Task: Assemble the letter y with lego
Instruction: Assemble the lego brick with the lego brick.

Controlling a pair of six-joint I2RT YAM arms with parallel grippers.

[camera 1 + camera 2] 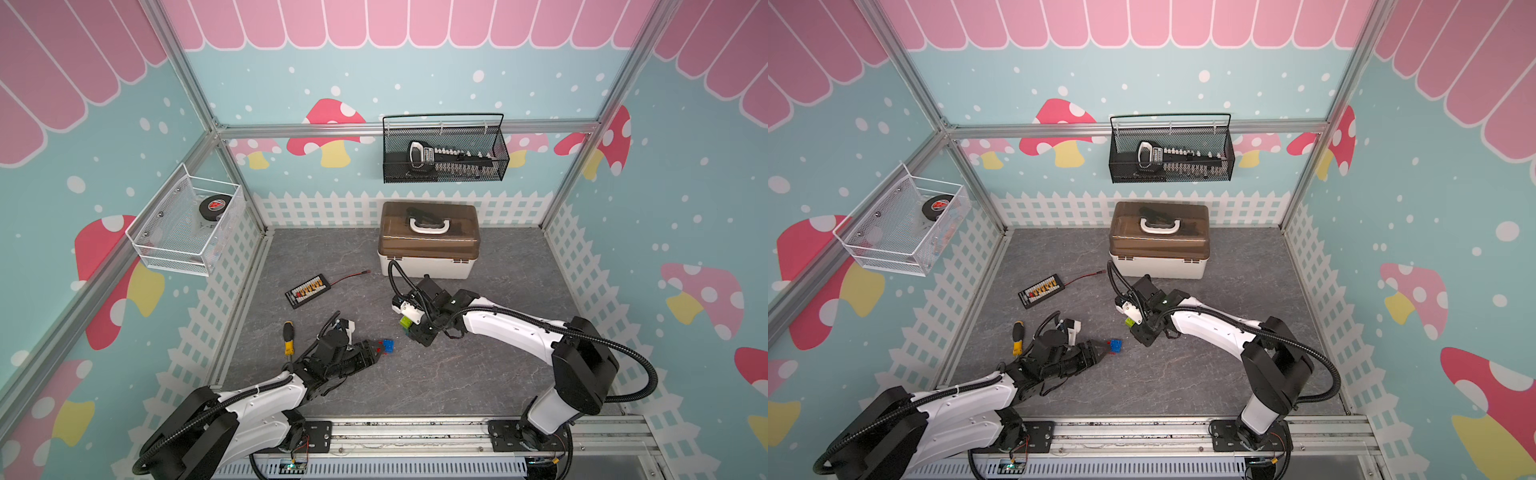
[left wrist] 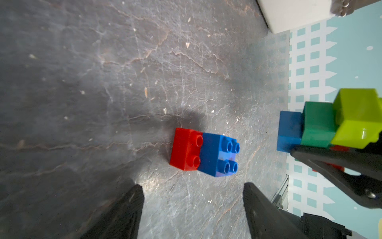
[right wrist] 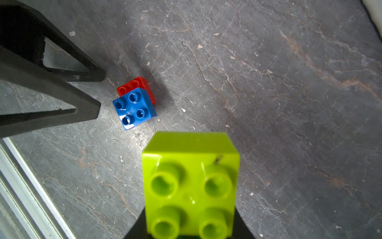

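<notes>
A red brick point(image 2: 186, 149) and a blue brick point(image 2: 217, 155) are joined as a pair and lie on the grey mat; the pair shows in both top views point(image 1: 387, 345) point(image 1: 1115, 345) and in the right wrist view point(image 3: 134, 105). My left gripper point(image 2: 193, 187) point(image 1: 377, 352) point(image 3: 99, 91) is open just short of the pair, with nothing between its fingers. My right gripper point(image 1: 415, 329) point(image 3: 191, 227) hovers to the right, shut on a brick assembly: lime brick point(image 2: 357, 120) point(image 3: 190, 182), dark green bar point(image 2: 318, 124), blue brick point(image 2: 289, 130). A bit of red point(image 2: 339, 149) shows behind its fingers.
A brown-lidded white toolbox point(image 1: 428, 245) stands at the back of the mat. A yellow-handled screwdriver point(image 1: 288, 336) and a black connector board point(image 1: 307, 289) with a red wire lie on the left. A white mesh basket point(image 1: 187, 224) and a black one point(image 1: 444, 149) hang on the walls.
</notes>
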